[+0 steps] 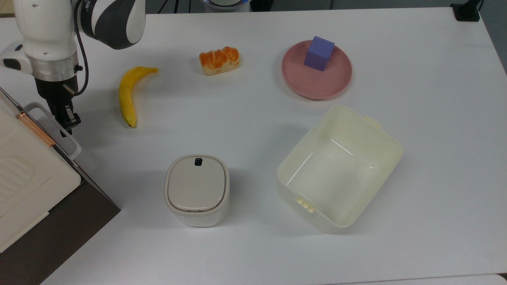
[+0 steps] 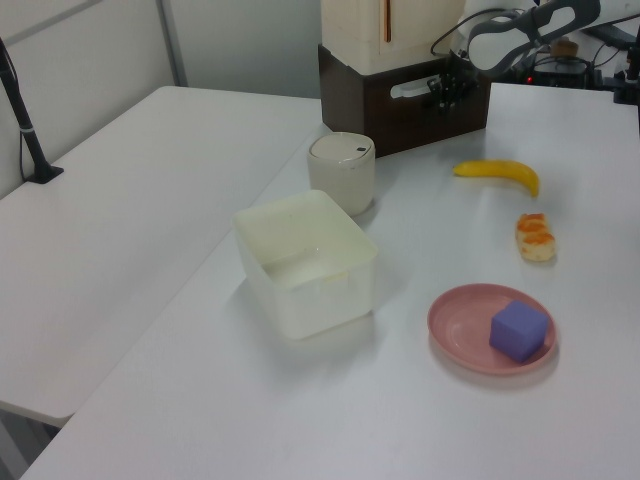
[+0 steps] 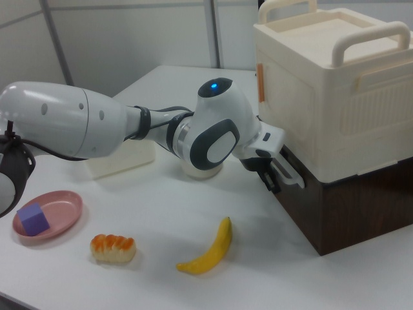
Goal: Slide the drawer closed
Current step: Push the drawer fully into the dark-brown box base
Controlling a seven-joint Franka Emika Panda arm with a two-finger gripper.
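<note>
The drawer is pushed into the dark brown cabinet [image 1: 59, 233], its front level with the cabinet face [image 2: 420, 105]. Its white loop handle [image 1: 74, 143] sticks out toward the table and also shows in the left view [image 2: 412, 88] and the right view [image 3: 289, 169]. My gripper [image 1: 68, 120] points down with its fingers together and its tip against the outer bar of the handle. It sits at the cabinet front in the left view [image 2: 449, 90] and just under the handle in the right view [image 3: 271, 181]. The inside of the drawer is hidden.
A cream box [image 1: 23, 178] sits on top of the cabinet. A banana [image 1: 127, 93] lies just right of my gripper in the top view. Further off are a bread roll [image 1: 220, 60], a pink plate [image 1: 317, 93] with a purple cube [image 1: 319, 52], a small white lidded container [image 1: 197, 189] and a cream bin [image 1: 396, 147].
</note>
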